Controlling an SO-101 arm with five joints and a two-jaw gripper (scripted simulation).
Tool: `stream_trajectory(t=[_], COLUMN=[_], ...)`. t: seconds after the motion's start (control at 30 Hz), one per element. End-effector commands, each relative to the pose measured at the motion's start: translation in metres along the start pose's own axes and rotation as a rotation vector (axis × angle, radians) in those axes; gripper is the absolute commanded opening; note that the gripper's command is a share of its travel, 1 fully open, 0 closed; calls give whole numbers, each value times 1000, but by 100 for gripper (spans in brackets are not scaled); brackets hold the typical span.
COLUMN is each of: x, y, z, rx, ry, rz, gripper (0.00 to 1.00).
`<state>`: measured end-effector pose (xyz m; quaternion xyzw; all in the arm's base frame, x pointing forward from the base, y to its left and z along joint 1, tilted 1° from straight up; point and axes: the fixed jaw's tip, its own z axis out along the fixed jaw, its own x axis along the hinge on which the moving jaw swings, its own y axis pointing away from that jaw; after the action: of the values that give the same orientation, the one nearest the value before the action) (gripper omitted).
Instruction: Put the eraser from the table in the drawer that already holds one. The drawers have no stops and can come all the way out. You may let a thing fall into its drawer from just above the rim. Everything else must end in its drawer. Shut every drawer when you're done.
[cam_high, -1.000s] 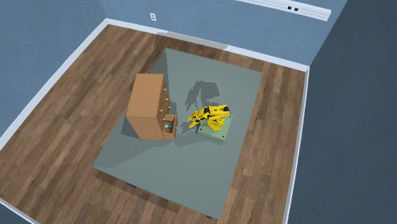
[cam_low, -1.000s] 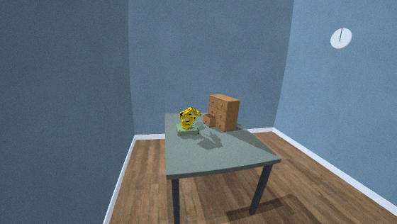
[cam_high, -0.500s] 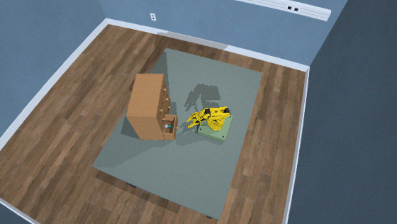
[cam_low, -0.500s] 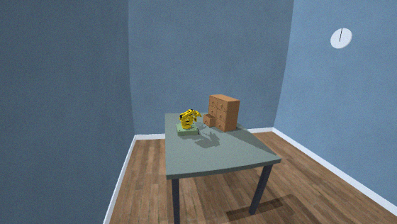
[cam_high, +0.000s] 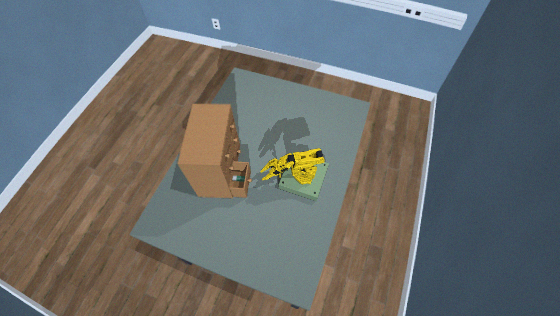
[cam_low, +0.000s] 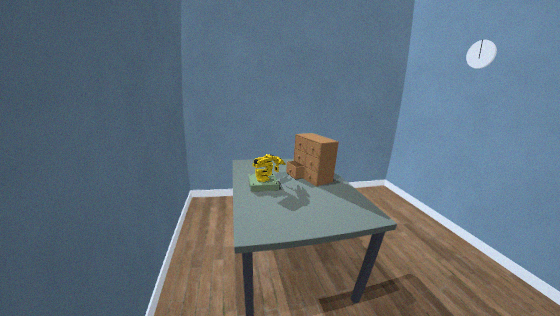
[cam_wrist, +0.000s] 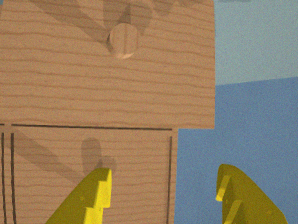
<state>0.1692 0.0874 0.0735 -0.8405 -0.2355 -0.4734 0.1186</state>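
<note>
Evidently, the gripper (cam_high: 262, 175) (cam_low: 280, 166) (cam_wrist: 164, 169) holds nothing: its yellow fingers stand partly spread, with a gap between their tips. The small yellow arm with black joints (cam_high: 300, 159) (cam_low: 263, 172) rises from a pale green block-shaped base (cam_high: 324, 172) (cam_low: 256, 188) on the grey-green rectangular table (cam_high: 250, 250) (cam_low: 310, 225), and reaches toward a brown wood-grained cabinet (cam_high: 205, 135) (cam_low: 327, 162). One drawer of its bottom row, a box-shaped wooden drawer with a small round knob (cam_high: 247, 187) (cam_low: 293, 170) (cam_wrist: 175, 90), stands pulled out, while the other drawers look shut. In the top view a teal-and-white eraser (cam_high: 239, 178) lies inside that open drawer; whether a second one lies with it is too small to tell. The gripper is near the drawer's front but apart from it, on the side where the knob is. The wrist view shows this front, with shadows across it, and a flush wooden drawer front (cam_wrist: 50, 175) outlined by dark seams. The open drawer remains to be shut.

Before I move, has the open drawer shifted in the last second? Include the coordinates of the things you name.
No visible shift: in the top view, the open drawer (cam_high: 241, 192) (cam_low: 299, 171) (cam_wrist: 165, 75) sticks out from the cabinet (cam_high: 207, 135) (cam_low: 325, 160) (cam_wrist: 142, 155) as far as before.
</note>
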Motion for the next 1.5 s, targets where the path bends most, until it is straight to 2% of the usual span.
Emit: stream_trajectory(t=[0.0, 0.17, 0.2, 0.73, 1.23, 1.3, 1.33, 1.47], x=[-3, -3, 3, 3, -3, -3, 3, 3], y=[2, 3, 3, 6, 9, 9, 6, 6], z=[10, 15, 12, 12, 31, 31, 17, 17], rx=[-9, -11, -13, -25, -39, -39, -25, -25], ry=[-15, -7, 25, 25, 64, 64, 50, 50], rz=[2, 5, 6, 18, 30, 30, 15, 15], gripper=[21, 21, 21, 21, 21, 21, 21, 21])
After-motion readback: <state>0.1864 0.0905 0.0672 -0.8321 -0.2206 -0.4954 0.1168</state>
